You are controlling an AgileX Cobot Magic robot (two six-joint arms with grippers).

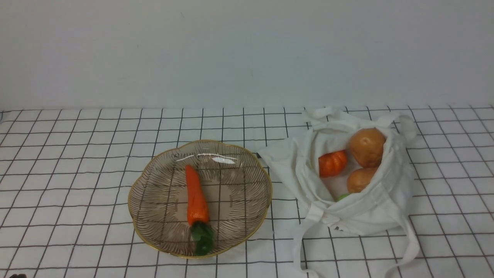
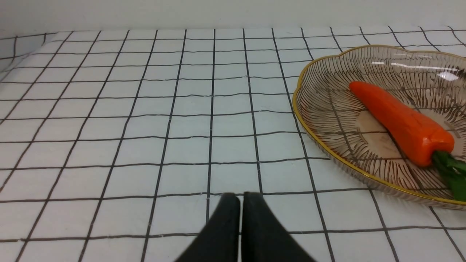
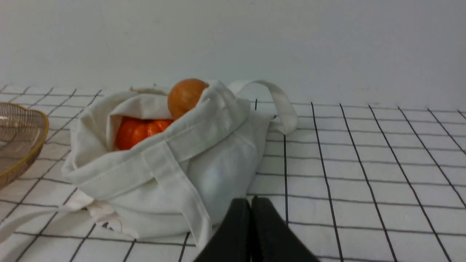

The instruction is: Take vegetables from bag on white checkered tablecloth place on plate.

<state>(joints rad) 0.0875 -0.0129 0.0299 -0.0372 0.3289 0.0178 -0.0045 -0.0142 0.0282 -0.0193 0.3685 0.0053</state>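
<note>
The orange carrot point(image 1: 196, 199) with green leaves lies in the brownish glass plate point(image 1: 154, 227) at centre left; both show in the left wrist view, carrot point(image 2: 400, 122), plate point(image 2: 327, 120). The white cloth bag point(image 1: 370, 216) sits open to the right, holding the ribbed orange pumpkin point(image 1: 332, 163) and two tan potatoes point(image 1: 367, 146) point(image 1: 359, 179). In the right wrist view the bag point(image 3: 204, 163) shows the pumpkin point(image 3: 140, 131) and one potato point(image 3: 185, 95). My left gripper point(image 2: 240, 198) is shut and empty, low over the cloth beside the plate. My right gripper point(image 3: 251, 203) is shut and empty, close to the bag.
The white checkered tablecloth point(image 1: 77, 154) covers the whole table up to a plain white wall. The bag's long strap handles point(image 1: 413, 247) trail toward the front edge. A small green thing point(image 1: 343, 196) peeks out inside the bag. Neither arm shows in the front view.
</note>
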